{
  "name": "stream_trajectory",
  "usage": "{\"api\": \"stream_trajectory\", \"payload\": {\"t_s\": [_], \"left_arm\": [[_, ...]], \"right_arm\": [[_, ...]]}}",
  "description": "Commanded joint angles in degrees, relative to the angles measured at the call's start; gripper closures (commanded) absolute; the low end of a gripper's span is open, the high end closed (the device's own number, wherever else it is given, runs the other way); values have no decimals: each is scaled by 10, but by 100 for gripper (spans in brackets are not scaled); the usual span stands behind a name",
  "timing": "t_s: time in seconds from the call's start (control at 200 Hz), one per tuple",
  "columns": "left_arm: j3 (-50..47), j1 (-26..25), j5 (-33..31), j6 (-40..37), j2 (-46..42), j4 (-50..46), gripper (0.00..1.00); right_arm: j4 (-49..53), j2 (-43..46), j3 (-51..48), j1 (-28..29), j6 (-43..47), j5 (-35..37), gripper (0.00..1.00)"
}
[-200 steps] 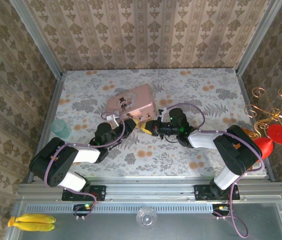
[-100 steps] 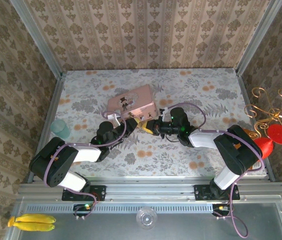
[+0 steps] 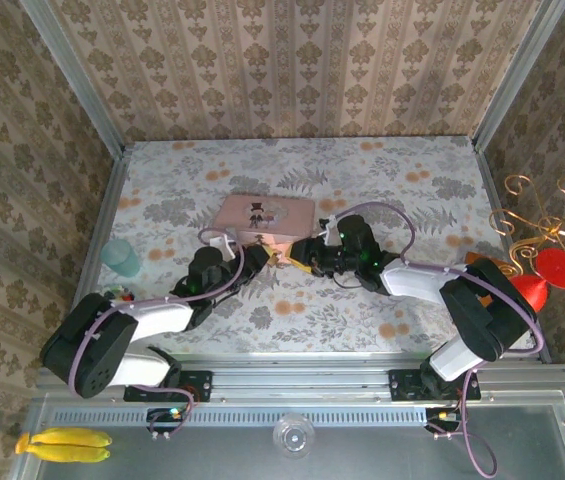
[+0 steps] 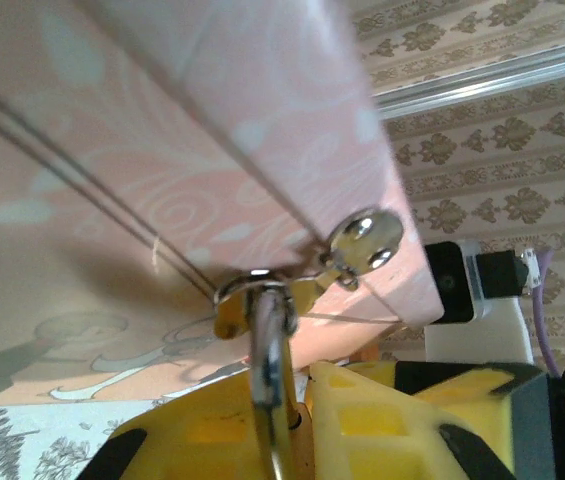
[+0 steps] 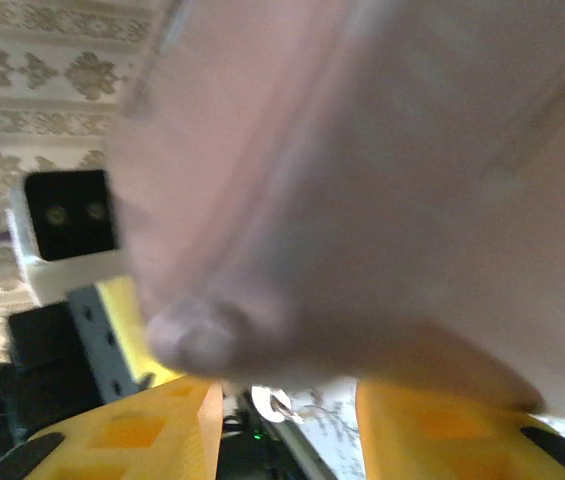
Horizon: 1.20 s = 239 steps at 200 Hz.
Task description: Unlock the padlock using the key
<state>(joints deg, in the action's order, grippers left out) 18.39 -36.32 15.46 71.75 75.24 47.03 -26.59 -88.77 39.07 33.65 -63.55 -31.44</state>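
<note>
Silvery-shackled padlock [image 4: 266, 338] in left gripper [image 4: 284, 428]

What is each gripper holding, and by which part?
Left gripper: the padlock, gripped below its shackle, which passes through the pink tin's hasp. Right gripper: open, nothing visibly held.

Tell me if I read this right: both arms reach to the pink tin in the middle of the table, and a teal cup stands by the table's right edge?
Not quite. The teal cup stands by the left edge of the table, not the right, as the top external view shows. The rest holds: both arms reach to the pink tin in the middle of the table.
</note>
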Motion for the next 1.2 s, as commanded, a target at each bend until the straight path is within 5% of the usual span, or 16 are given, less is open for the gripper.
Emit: {"api": "stream_trajectory", "payload": {"t_s": [0.0,0.19,0.355,0.59,1.19], "left_arm": [[7,9,-25,-8,-31,-16,100],[12,9,-53,-9,-73,-124,100],[24,8,-69,-29,-105,-192,100],[45,-3,-68,-35,-105,-228,100],[60,-43,-98,-31,-116,-264,100]], "right_arm": [[57,39,-10,13,69,45,59],[267,137,34,80,256,204,58],[303,176,32,135,354,330,60],[114,176,-55,282,565,521,59],[-151,-42,-65,330,710,595,57]]}}
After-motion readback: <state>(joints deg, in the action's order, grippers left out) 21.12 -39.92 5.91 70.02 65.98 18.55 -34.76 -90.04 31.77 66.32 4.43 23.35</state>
